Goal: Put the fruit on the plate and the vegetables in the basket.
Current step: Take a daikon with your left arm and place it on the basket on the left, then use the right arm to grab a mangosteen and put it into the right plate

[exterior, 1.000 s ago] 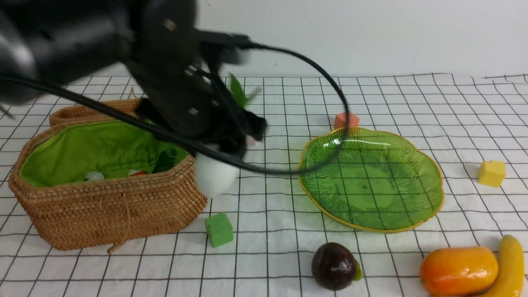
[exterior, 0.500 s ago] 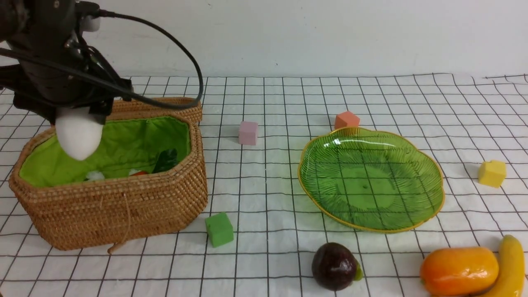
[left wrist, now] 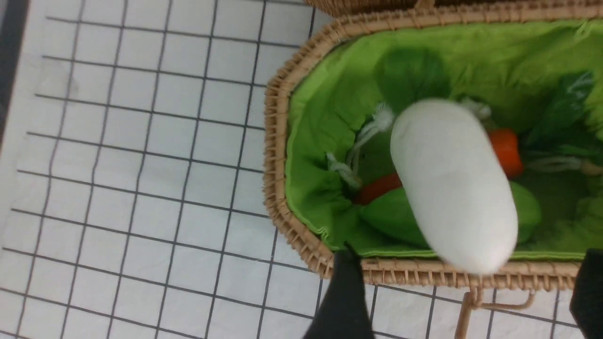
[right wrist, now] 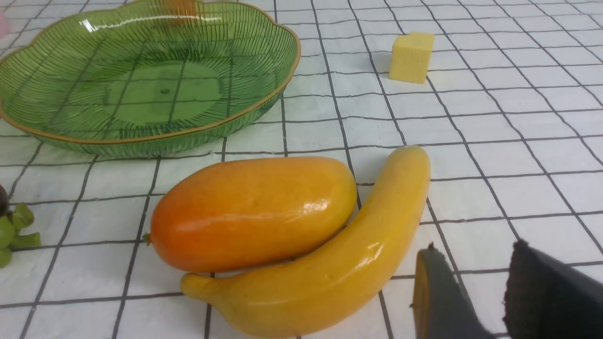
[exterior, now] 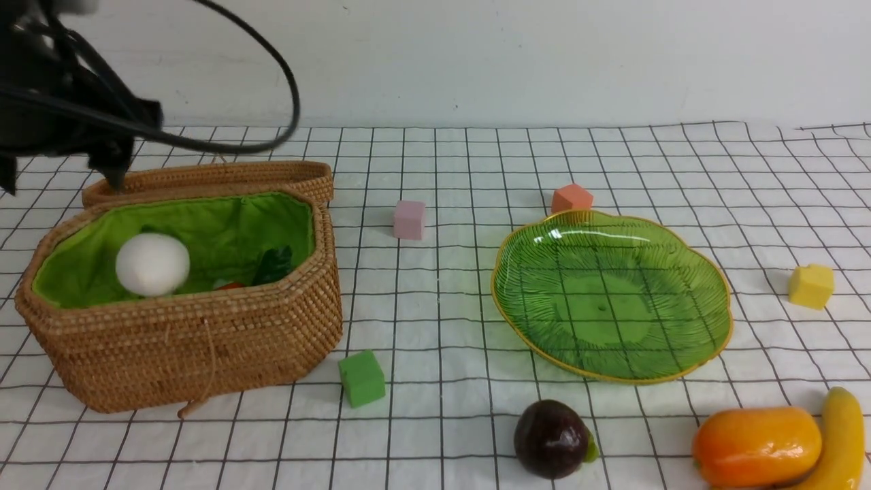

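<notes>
Below the left gripper's (left wrist: 464, 282) parted, empty jaws, a lined wicker basket (exterior: 197, 354) contains white radish (left wrist: 454, 183), green gourd (left wrist: 525, 212) and carrot (left wrist: 506, 151); the right gripper (right wrist: 471, 282) stands open.

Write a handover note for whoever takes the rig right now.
Left gripper: fingers open above the basket, nothing between them.
Right gripper: fingers apart, empty, near the banana.
Vegetables: white radish, green gourd and carrot at the basket; whether the radish has settled, I can't tell.
Fruit: purple-brown fruit, mango and banana on the table, off the plate.
Done: vegetables released at the basket.
Left: all three fruits to the plate; check the radish.
</notes>
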